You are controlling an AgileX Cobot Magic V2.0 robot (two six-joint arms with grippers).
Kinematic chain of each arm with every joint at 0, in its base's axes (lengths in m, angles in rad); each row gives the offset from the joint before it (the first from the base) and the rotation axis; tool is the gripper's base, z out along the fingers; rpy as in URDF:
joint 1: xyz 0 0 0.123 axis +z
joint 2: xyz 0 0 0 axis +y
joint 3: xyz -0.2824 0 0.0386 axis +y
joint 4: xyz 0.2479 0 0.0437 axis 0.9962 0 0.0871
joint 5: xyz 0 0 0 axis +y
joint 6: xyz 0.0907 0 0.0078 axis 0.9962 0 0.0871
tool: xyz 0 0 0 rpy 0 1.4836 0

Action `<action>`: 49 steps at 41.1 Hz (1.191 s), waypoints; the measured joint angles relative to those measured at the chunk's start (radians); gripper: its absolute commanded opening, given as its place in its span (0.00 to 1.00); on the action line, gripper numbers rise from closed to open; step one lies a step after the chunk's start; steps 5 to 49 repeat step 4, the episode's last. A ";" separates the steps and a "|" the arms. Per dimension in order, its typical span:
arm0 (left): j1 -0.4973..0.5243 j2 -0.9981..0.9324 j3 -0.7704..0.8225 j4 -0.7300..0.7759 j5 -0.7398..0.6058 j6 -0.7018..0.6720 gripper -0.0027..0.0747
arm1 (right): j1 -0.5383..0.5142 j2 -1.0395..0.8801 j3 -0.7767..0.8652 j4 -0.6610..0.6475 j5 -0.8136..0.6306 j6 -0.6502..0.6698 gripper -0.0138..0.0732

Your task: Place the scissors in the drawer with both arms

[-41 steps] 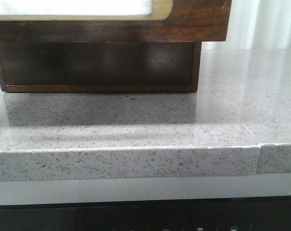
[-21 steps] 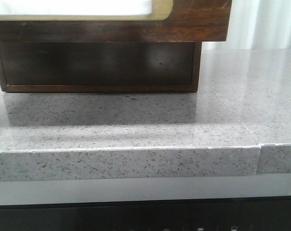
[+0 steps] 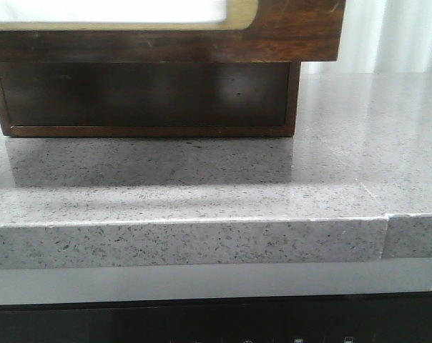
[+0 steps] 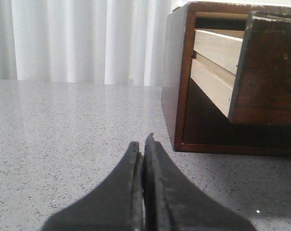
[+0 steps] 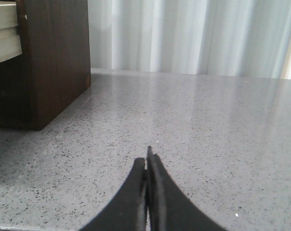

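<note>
The dark brown wooden drawer point(image 3: 287, 32) with a cream-rimmed white panel is pulled out of its cabinet point(image 3: 144, 96) and juts toward me at the top of the front view. In the left wrist view the drawer point(image 4: 268, 72) shows from the side, its pale wooden side wall exposed. My left gripper point(image 4: 143, 144) is shut and empty, low over the grey counter beside the cabinet. My right gripper point(image 5: 146, 161) is shut and empty, over the counter on the cabinet's point(image 5: 54, 62) other side. The scissors are out of view. Neither gripper shows in the front view.
The grey speckled stone counter point(image 3: 202, 179) has a thick front edge point(image 3: 187, 243) with a joint near its right end. White curtains point(image 5: 193, 36) hang behind the counter. A dark panel point(image 3: 216, 321) runs below the counter edge.
</note>
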 measured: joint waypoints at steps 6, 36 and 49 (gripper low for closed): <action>0.000 0.000 0.000 0.000 0.000 0.000 0.01 | 0.000 0.000 0.000 0.000 0.000 0.000 0.08; 0.000 0.000 0.000 0.000 0.000 0.000 0.01 | 0.000 0.000 0.000 0.000 0.000 0.000 0.08; 0.000 0.000 0.000 0.000 0.000 0.000 0.01 | 0.000 0.000 0.000 0.000 0.000 0.000 0.08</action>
